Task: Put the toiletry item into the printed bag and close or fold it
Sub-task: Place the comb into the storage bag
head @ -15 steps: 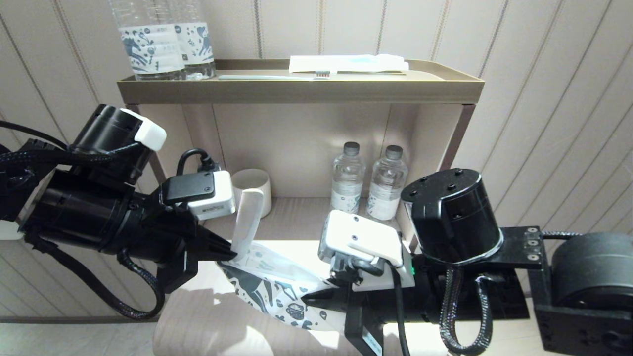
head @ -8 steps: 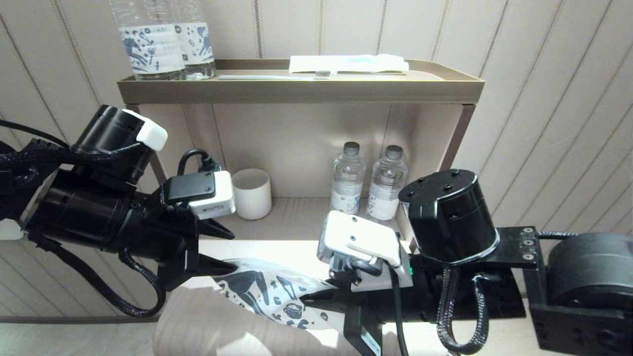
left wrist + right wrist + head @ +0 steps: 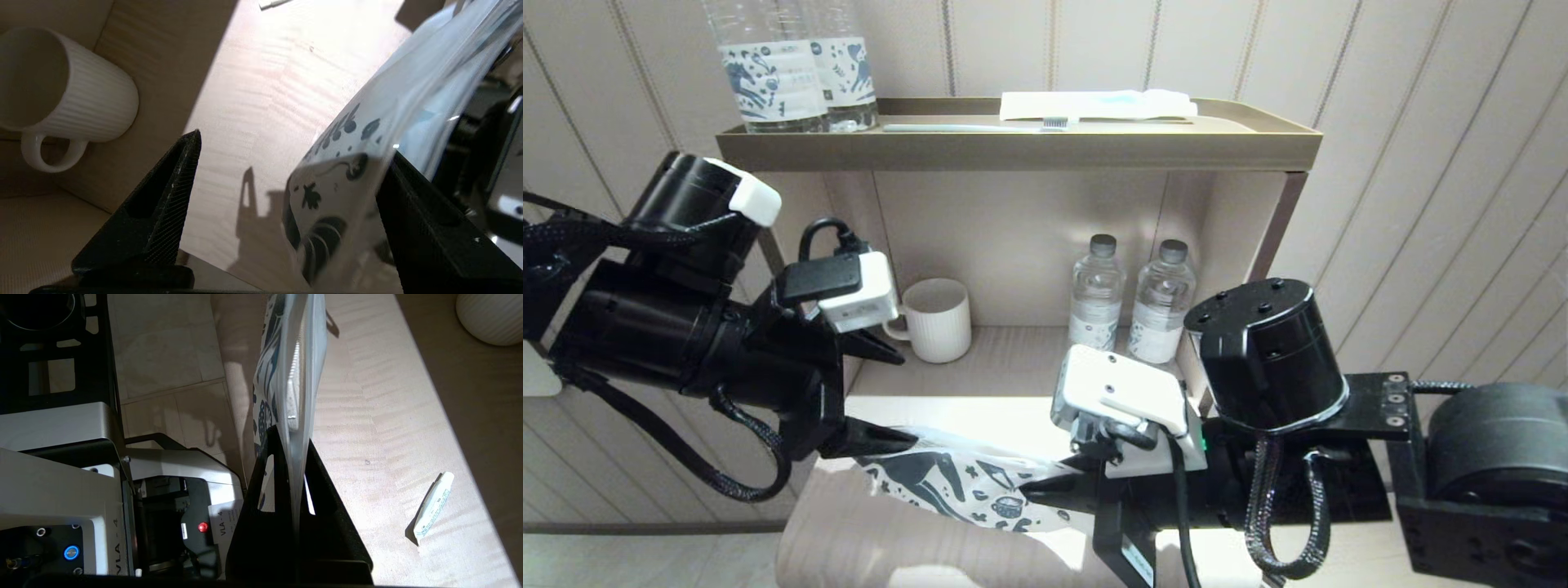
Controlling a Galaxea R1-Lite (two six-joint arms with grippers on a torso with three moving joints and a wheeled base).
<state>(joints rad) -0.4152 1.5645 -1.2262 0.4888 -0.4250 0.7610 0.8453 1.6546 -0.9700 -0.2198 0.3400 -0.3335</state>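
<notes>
1. Right hand (image 3: 296,457) clamped on one end of the printed bag (image 3: 968,482), held above worktop (image 3: 980,408).
2. Comb (image 3: 293,388) inside bag.
3. Left hand (image 3: 286,183) spread wide at bag's other end.

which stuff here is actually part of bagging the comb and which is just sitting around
Part of the job:
printed bag, shut in the right gripper
comb, seen through the bag
left gripper, fingers open at the bag's free end

Lying about:
mug
small bottles
large bottles
toothbrush
packet
small sachet
</notes>
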